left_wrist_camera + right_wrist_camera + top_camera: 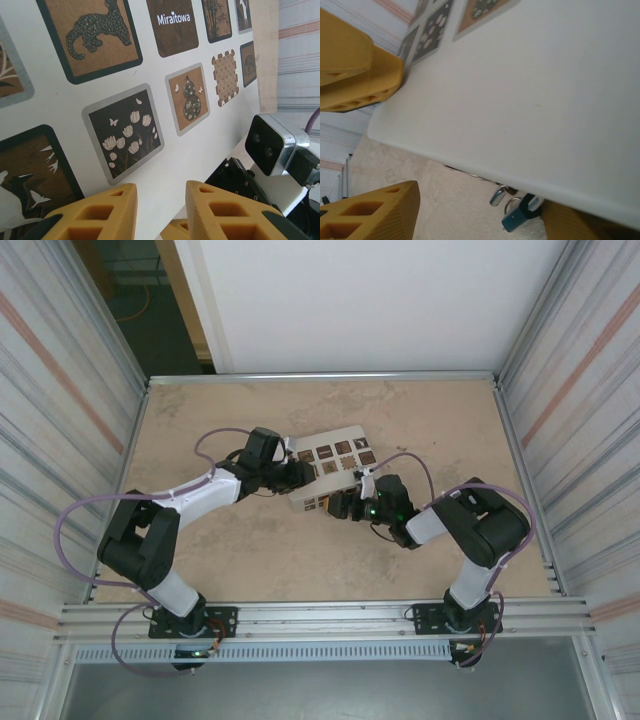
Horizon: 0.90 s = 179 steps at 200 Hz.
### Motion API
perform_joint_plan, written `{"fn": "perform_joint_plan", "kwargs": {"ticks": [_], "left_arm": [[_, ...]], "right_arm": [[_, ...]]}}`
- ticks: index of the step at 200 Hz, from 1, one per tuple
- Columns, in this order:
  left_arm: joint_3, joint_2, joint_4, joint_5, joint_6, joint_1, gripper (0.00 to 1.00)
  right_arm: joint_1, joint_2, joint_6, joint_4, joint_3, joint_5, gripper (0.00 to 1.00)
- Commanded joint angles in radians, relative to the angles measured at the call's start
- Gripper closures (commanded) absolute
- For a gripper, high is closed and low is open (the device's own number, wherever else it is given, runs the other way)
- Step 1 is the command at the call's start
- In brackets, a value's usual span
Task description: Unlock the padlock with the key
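Both arms meet at the patterned box (520, 90).
Teal padlock (516, 218) hangs at the box edge beside one finger of the spread right gripper (480, 210); left gripper (160, 192) hold cannot be told.

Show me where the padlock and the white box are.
padlock (514, 221), right wrist view, on its teal body.
white box (520, 90), right wrist view, on its plain white side.

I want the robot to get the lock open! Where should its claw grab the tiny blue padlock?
Probably the blue body of the padlock, not its thin silver shackle. It hangs from the metal clasp at the edge of the white box, so the right claw should come in low from the open table side, a finger on each side.
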Motion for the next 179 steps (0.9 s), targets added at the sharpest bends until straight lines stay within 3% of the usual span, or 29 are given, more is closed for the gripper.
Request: {"fn": "perform_joint_plan", "kwargs": {"ticks": [1, 179], "left_arm": [[-0.036, 0.017, -0.065, -0.011, 0.003, 0.001, 0.68], [-0.039, 0.011, -0.077, -0.02, 0.005, 0.001, 0.68]], "right_arm": [[0.009, 0.011, -0.015, 0.071, 0.01, -0.022, 0.39], [-0.003, -0.034, 0.018, 0.02, -0.025, -0.001, 0.6]]}}
